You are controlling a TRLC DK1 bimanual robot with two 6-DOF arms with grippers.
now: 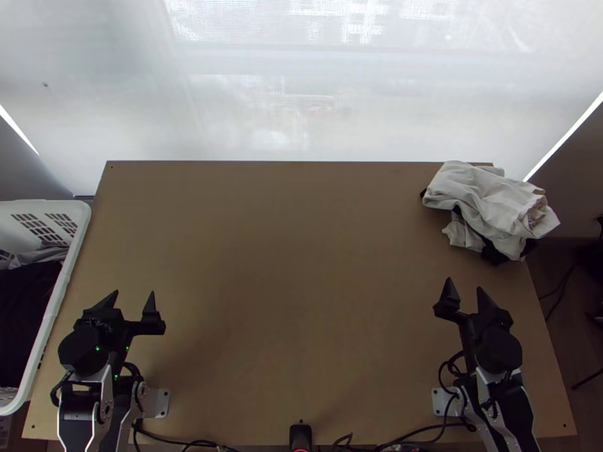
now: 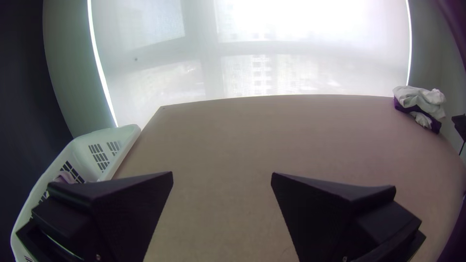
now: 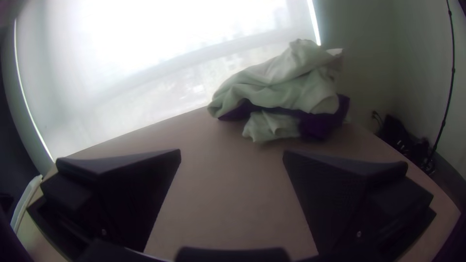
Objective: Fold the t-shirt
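Note:
A bunched heap of pale cloth [image 1: 490, 203] with dark cloth under it lies at the table's far right corner, partly over the edge; which piece is the t-shirt I cannot tell. The right wrist view shows the same pale cloth [image 3: 286, 82], crumpled over dark purple fabric [image 3: 323, 123]. My left gripper [image 1: 134, 295] stands open over the near left of the table, far from the heap; its fingers are parted in its wrist view [image 2: 222, 174]. Nearer to the cloth, my right gripper [image 1: 466, 286] is also open, holding nothing, as its wrist view [image 3: 232, 153] shows.
A white basket [image 1: 75, 245] with dark and light cloths in it stands against the table's left side. Bare wooden table [image 1: 294, 264] stretches between the arms. Cables [image 1: 407, 435] run along the near edge. A pale blind [image 1: 301, 98] hangs behind the far edge.

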